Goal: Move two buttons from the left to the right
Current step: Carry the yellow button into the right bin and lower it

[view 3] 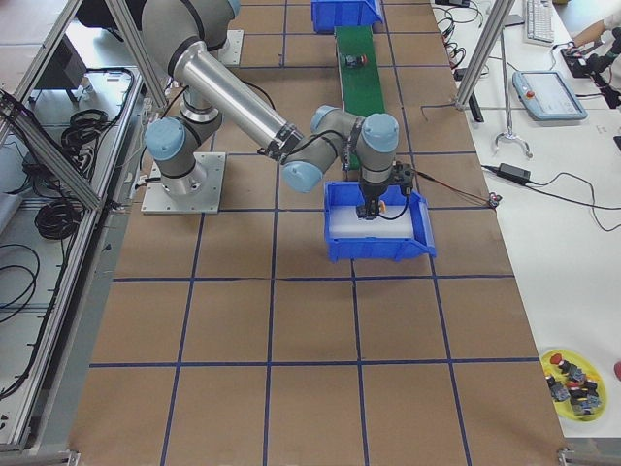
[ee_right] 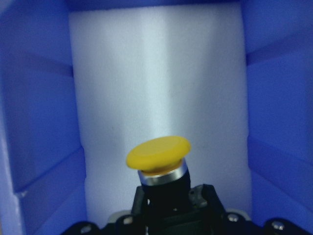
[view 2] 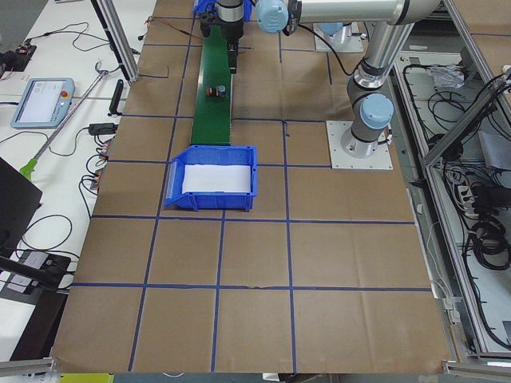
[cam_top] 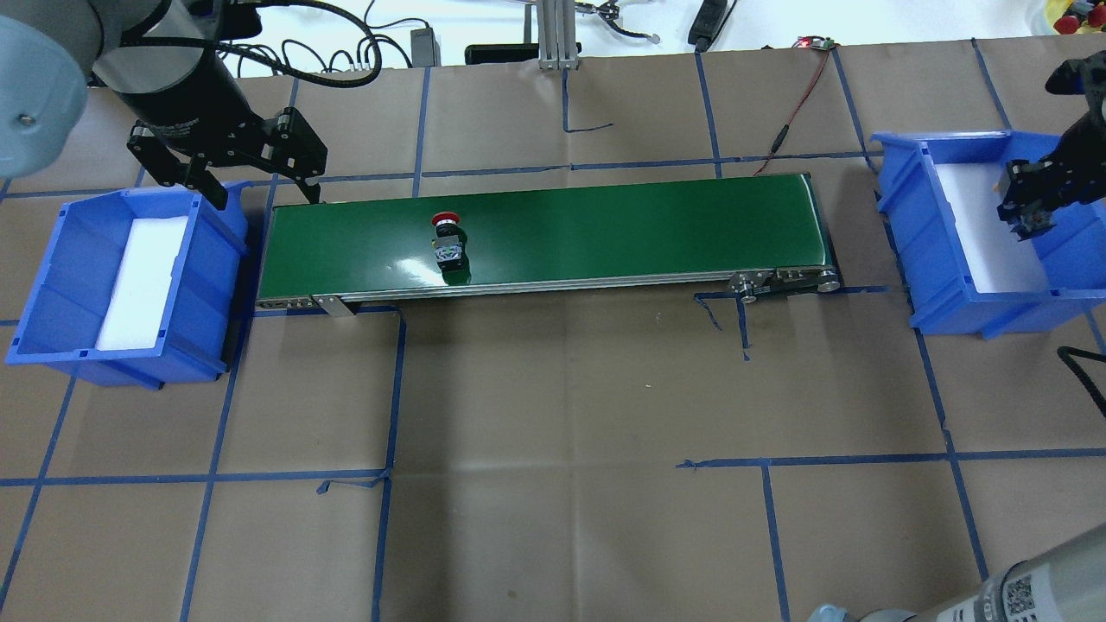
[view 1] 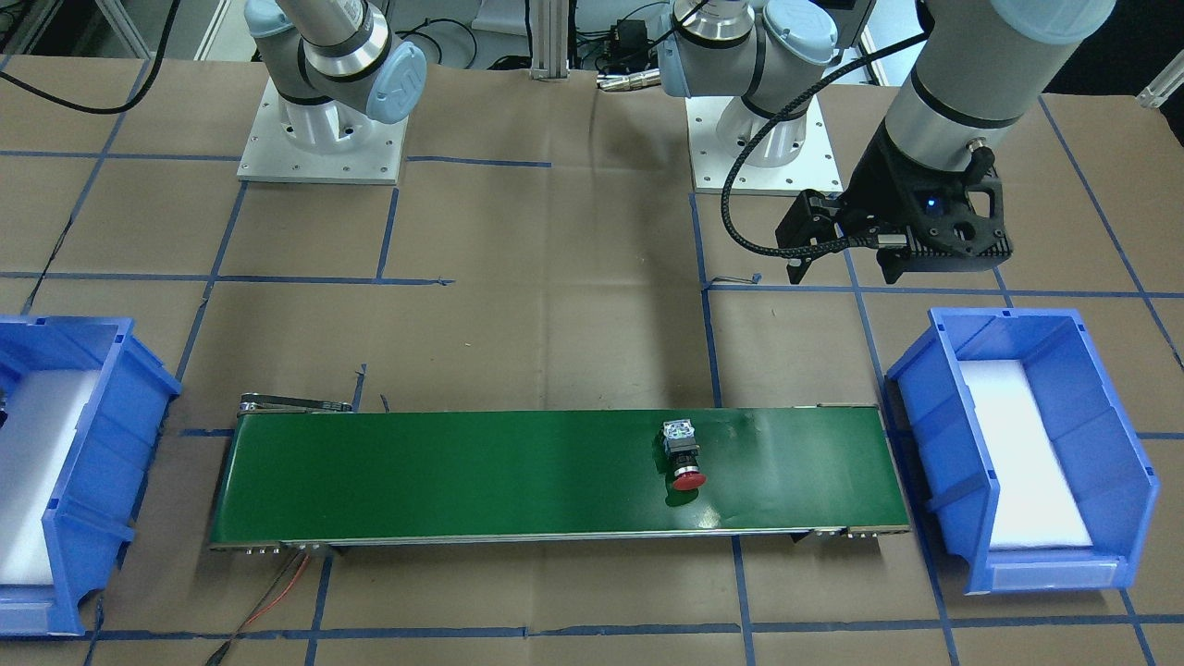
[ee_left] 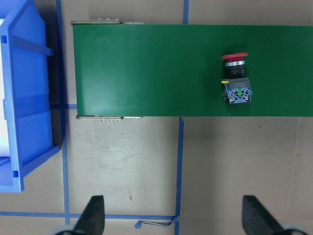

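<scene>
The red button [view 1: 684, 458] lies on its side on the green conveyor belt [cam_top: 605, 225], toward the belt's left-arm end; the left wrist view also shows the red button [ee_left: 235, 78]. My left gripper [cam_top: 259, 194] hovers open and empty above the table by that end of the belt, beside the left blue bin [cam_top: 216, 259], well apart from the red button. The yellow button [ee_right: 159, 156] is held by its dark body in my right gripper [ee_right: 166, 200], which is shut on it. My right gripper [cam_top: 1024, 203] hangs inside the right blue bin [cam_top: 942, 259], above its white foam liner.
Brown paper with blue tape lines covers the table. Both arm bases [view 1: 319, 129] stand behind the belt. A red and black cable [cam_top: 795, 104] runs from the belt's far right end. A yellow dish with spare buttons [view 3: 572, 374] sits at a table corner.
</scene>
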Robot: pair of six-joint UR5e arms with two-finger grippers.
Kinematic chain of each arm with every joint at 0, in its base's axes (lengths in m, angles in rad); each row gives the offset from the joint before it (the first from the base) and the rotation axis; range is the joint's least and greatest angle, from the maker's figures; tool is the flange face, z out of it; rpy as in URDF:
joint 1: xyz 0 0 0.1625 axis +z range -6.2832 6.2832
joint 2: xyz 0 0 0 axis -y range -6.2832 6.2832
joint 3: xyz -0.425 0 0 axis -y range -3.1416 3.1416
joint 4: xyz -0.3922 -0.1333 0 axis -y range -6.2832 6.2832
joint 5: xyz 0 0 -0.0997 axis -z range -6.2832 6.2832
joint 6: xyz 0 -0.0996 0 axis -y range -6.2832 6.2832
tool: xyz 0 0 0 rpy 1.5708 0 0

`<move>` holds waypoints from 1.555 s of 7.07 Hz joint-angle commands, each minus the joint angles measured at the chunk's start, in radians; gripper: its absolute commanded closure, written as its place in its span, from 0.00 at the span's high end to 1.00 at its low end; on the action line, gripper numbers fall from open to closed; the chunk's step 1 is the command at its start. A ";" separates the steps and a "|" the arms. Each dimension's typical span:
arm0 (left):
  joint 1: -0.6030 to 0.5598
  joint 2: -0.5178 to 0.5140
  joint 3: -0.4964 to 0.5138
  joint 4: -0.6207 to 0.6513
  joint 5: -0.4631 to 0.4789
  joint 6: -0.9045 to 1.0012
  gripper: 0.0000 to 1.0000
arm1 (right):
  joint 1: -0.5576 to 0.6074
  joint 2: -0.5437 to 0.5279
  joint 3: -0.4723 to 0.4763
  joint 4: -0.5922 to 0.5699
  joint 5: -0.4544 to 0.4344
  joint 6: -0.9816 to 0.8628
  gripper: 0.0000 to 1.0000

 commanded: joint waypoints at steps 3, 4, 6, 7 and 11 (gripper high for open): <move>0.000 0.001 -0.002 0.000 0.000 0.000 0.99 | -0.006 0.039 0.093 -0.051 -0.010 0.014 0.06; 0.000 0.001 0.000 0.000 0.000 -0.001 0.99 | -0.006 0.044 0.095 -0.055 -0.013 0.014 0.07; 0.000 0.001 -0.002 0.000 -0.002 -0.001 0.99 | -0.006 0.044 0.093 -0.056 -0.013 0.009 0.37; 0.000 0.001 -0.002 0.000 -0.002 -0.001 0.99 | -0.006 0.044 0.093 -0.056 -0.012 0.012 0.88; 0.000 0.001 -0.002 0.000 -0.003 -0.003 0.99 | -0.006 0.036 0.050 -0.055 0.001 0.011 0.99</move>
